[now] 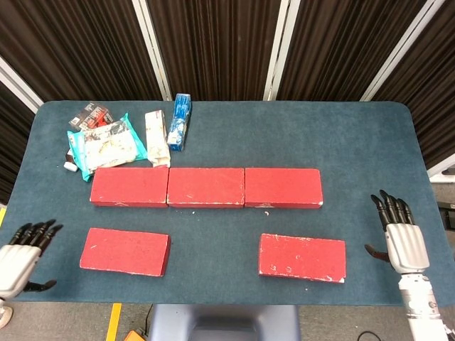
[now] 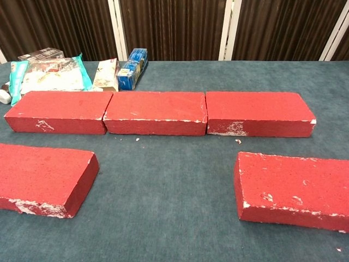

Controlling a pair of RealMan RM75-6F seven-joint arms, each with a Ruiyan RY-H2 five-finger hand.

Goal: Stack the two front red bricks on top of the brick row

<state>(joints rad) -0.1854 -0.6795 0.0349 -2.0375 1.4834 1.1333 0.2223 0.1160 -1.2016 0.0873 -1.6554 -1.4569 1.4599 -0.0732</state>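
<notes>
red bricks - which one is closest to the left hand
The front-left brick, lying alone ahead of the row's left end. It is nearest the left hand; the other front brick lies toward the right hand.

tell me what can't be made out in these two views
- Left hand: head view's left edge cuts off its arm; absent from chest view.
- Right hand: absent from chest view.
- Front left brick: chest view's left edge crops it.
- Snack packets: print too small to read.
</notes>
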